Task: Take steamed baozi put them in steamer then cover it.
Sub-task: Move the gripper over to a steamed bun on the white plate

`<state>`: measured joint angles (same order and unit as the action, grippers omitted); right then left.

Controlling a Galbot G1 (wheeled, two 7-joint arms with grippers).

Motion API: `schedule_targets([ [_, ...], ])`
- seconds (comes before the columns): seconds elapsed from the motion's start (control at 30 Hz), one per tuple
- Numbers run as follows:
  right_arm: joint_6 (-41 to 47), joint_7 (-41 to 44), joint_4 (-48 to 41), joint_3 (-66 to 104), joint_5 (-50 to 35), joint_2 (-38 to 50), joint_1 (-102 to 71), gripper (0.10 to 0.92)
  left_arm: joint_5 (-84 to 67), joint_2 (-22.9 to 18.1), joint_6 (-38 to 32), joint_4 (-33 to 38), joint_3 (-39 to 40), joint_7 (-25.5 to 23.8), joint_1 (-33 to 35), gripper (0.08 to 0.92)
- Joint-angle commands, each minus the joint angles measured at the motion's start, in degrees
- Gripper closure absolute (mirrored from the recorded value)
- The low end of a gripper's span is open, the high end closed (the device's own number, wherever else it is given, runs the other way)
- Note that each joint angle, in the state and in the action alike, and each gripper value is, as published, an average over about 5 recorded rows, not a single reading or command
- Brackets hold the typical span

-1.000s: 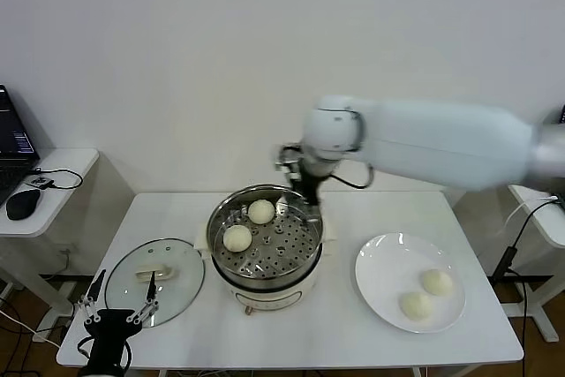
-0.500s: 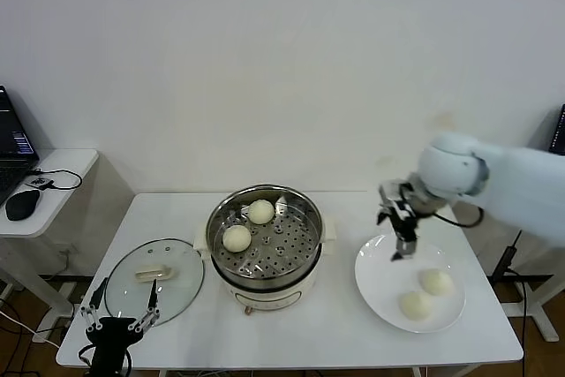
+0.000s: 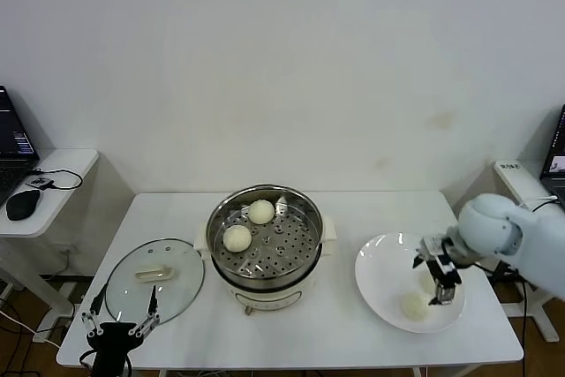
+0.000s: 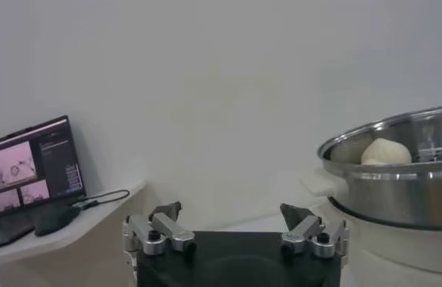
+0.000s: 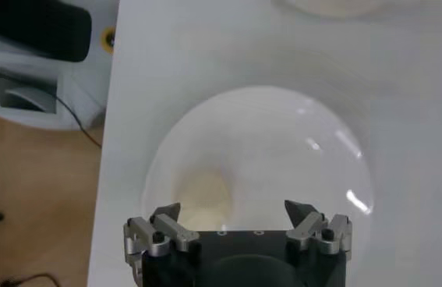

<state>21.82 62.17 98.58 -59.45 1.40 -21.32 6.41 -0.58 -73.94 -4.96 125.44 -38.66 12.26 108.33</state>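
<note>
so the steamer (image 3: 265, 240) sits about mid-table (image 3: 335, 342), lid off, with two buns on the holey tray inside: one (image 3: 260, 211) at roughly 12 o'clock of the tray, the other (image 3: 237, 237) around 9 o'clock. in the left wrist view one bun (image 4: 386, 151) pokes up over the steel rim of the steamer (image 4: 408, 179).

the glass lid (image 3: 154, 282) lies flat on the table at the steamer's 9 o'clock, just beside the pot, handle up.

the white plate (image 3: 380, 280) is out at the steamer's 3 o'clock. one bun (image 3: 414, 305) shows at about 6 o'clock on the plate, and another one (image 3: 427, 282) is mostly hidden behind the right end effector (image 3: 439, 282), which is over the plate with its jaws spread wide and nothing in them. can't tell if it's touching that bun. from the right wrist view the plate (image 5: 283, 132) is straight below the right end effector (image 5: 238, 214) and a bun (image 5: 203, 193) is near one fingertip.

the left end effector (image 3: 119, 320) is parked high at the near edge of the table, around 6 o'clock from the lid, jaws wide too, empty. same in its own wrist view (image 4: 232, 218).

there's a laptop (image 4: 30, 165) on a side table off at far 9 o'clock.
</note>
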Motion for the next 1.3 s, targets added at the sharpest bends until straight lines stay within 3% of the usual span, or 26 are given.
schedule_targets([
  [0.03,-1.67,-0.75,-0.57,5.87,4.70,1.59,-9.61,0.203,0.05,-0.14,-0.07,-0.10,0.00,0.04,0.09,0.177],
  [0.87,-1.49,-4.61,-6.35,9.57,7.53,-4.95,-15.78,0.255,-0.34,-0.11,-0.25,-0.66,-0.94,0.09,-0.15,0.177],
  [1.3,-0.99,-4.95,-7.07,12.17,7.91,-5.64,-18.50,0.371,-0.30,-0.22,-0.24,-0.45,-1.02,0.14,-0.06,0.177],
])
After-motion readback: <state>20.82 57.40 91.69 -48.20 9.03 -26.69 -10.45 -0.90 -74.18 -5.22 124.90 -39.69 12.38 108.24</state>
